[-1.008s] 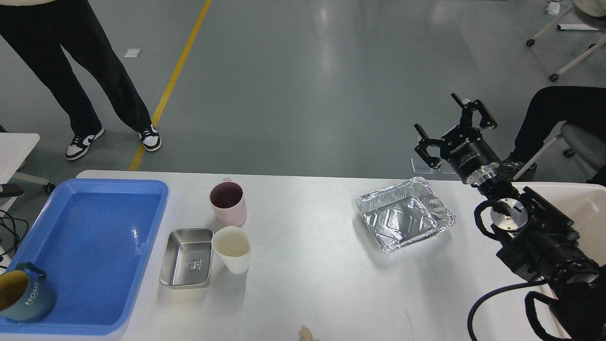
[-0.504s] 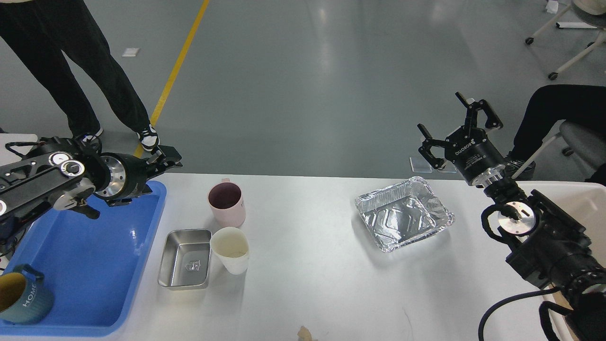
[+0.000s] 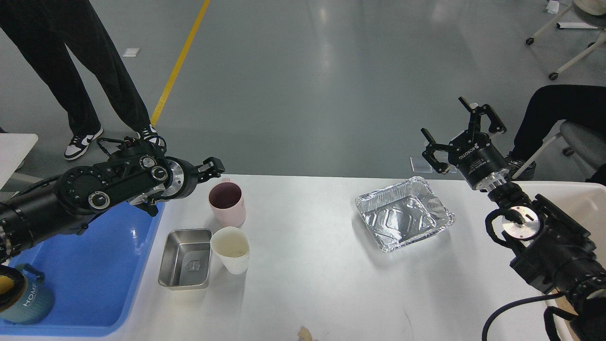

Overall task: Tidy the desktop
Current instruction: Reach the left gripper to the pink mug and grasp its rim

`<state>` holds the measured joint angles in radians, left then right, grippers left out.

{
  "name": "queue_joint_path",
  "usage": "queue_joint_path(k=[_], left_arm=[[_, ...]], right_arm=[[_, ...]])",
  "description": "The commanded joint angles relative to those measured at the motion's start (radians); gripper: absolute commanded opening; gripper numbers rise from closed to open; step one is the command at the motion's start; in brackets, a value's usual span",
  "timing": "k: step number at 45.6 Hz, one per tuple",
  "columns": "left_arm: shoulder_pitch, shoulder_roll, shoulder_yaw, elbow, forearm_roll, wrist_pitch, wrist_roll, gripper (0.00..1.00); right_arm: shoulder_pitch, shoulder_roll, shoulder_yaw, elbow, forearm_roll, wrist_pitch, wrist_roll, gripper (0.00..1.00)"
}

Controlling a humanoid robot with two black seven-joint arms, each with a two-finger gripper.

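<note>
The white desktop carries a pink mug, a white paper cup, a small steel tray and a crumpled foil tray. My left gripper hovers just left of the pink mug's rim, above the table's far edge; its fingers are dark and cannot be told apart. My right gripper is open and empty, raised beyond the far edge, behind and right of the foil tray.
A blue plastic tray at the left holds a teal mug. A pale bin stands at the right edge. A small paper scrap lies at the front edge. A person's legs stand behind the table on the left.
My left arm has swung in from the left over the blue tray, its gripper now next to the pink mug. My right gripper has drifted slightly right, still open.
</note>
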<state>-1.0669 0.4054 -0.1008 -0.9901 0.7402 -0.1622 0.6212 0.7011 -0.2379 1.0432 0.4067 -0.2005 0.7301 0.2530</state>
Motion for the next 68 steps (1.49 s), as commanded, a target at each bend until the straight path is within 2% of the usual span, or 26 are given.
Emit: queue_joint_path(k=[1, 19, 38, 44, 45, 49, 52, 63, 68], left_arm=[[0.013, -0.019, 0.013, 0.018, 0.031, 0.0, -0.006, 0.85], [0.061, -0.083, 0.013, 0.162, 0.076, -0.005, -0.064, 0.77], [0.074, -0.18, 0.03, 0.28, 0.113, -0.01, -0.107, 0.59], [0.079, -0.189, 0.038, 0.297, 0.114, -0.013, -0.11, 0.5], [0.079, -0.192, 0.038, 0.3, 0.116, -0.014, -0.11, 0.46], [0.085, -0.195, 0.036, 0.303, 0.119, -0.019, -0.11, 0.25], [0.085, -0.195, 0.035, 0.303, 0.119, -0.025, -0.11, 0.0], [0.074, -0.195, 0.032, 0.295, 0.119, -0.054, -0.11, 0.0], [0.035, -0.162, 0.016, 0.233, 0.114, -0.129, -0.095, 0.0]], right_arm=[[-0.003, 0.0, 0.0, 0.0, 0.0, 0.0, 0.0, 1.0], [-0.011, -0.001, 0.0, 0.0, 0.0, 0.002, 0.0, 1.0], [-0.014, -0.001, 0.0, 0.0, 0.0, 0.002, 0.0, 1.0], [-0.015, -0.007, 0.0, 0.0, 0.0, 0.003, 0.0, 1.0], [-0.015, -0.007, 0.0, 0.0, 0.0, 0.003, 0.0, 1.0], [-0.015, -0.007, 0.0, 0.0, 0.0, 0.003, 0.0, 1.0], [-0.018, -0.007, 0.0, 0.0, 0.0, 0.003, 0.0, 1.0], [-0.02, -0.006, -0.002, 0.0, 0.0, 0.003, 0.0, 1.0], [-0.018, -0.006, -0.002, 0.0, 0.0, 0.002, 0.0, 1.0]])
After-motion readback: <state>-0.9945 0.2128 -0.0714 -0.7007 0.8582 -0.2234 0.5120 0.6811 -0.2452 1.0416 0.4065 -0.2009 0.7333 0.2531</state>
